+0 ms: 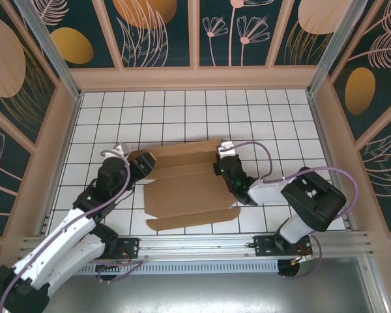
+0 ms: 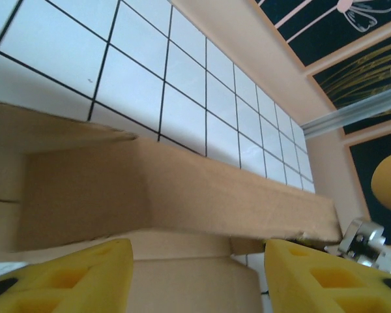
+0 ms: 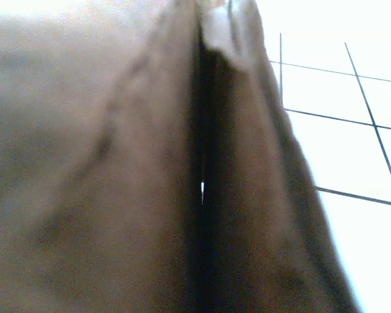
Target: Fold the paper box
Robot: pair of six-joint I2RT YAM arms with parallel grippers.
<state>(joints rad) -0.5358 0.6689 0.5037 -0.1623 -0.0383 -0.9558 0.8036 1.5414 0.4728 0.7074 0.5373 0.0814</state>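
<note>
Bright, even light fills the scene; only faint shadows hug the paper box [image 1: 189, 189]. Right wrist view: the box is dark and blurred, the counter [image 3: 339, 163] beside it overexposed.

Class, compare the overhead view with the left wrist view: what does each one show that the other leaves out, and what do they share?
Overhead: the whole cardboard sheet, partly folded on the tiled table, with the left arm at its left end and the right arm at its right end. Left wrist: a close look along a raised cardboard fold, with two yellow pads standing apart in the foreground. Shared: brown cardboard, white tiles, patterned wall panels.
</note>
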